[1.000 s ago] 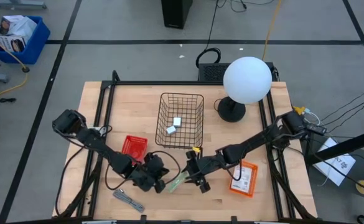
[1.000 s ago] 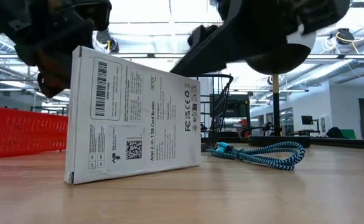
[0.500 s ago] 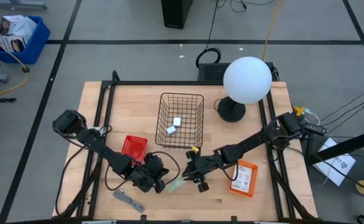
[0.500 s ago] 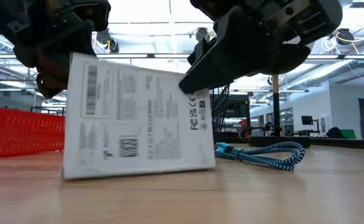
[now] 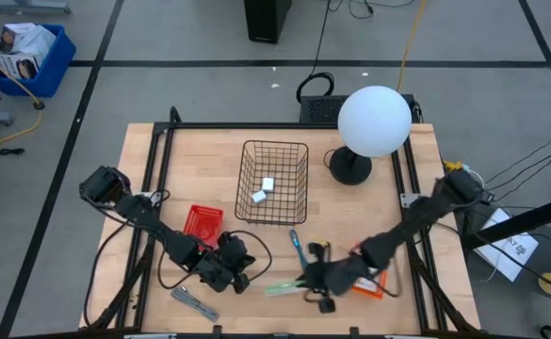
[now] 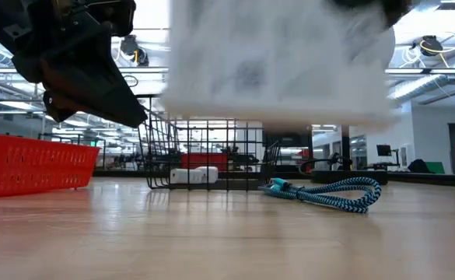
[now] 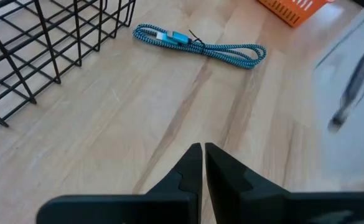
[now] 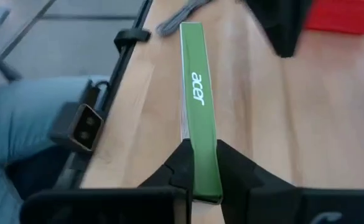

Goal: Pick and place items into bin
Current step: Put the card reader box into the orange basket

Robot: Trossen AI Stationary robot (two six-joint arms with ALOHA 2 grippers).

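My right gripper (image 5: pixel 313 282) is shut on a white printed card packet (image 5: pixel 280 288) with a green "acer" edge (image 8: pixel 197 93), near the table's near edge. In the low view the packet (image 6: pixel 278 66) shows blurred, well above the tabletop. My left gripper (image 5: pixel 242 278) hovers just left of the packet, shut (image 7: pixel 203 152) and holding nothing. The wire bin (image 5: pixel 275 181) holds two little white blocks (image 5: pixel 263 190). A grey coiled cable (image 5: pixel 193 303) lies flat by the near edge. An orange basket with a white packet (image 5: pixel 377 280) in it lies under the right arm. My right gripper pinches the packet between its two fingers (image 8: pixel 183 163), one on each broad face, at the end of the green edge (image 8: pixel 201 144) nearest the wrist. The fingers come slanting down from the table's right, lying along the packet. The packet is lifted clear and sticks out ahead of them, edge up.
A blue braided cable (image 5: pixel 297 247) lies between the bin and the grippers. A red basket (image 5: pixel 202 223) sits left of the bin. A lamp with a white globe (image 5: pixel 374 121) stands at the far right. Bare wood (image 5: pixel 350 217) lies right of the bin.
The packet stood on its edge on the table between both grippers. My right gripper has carried it toward the near edge and to the right, lifting it clear of the table and away from my left gripper, which has stayed put. The cable now shows uncovered.
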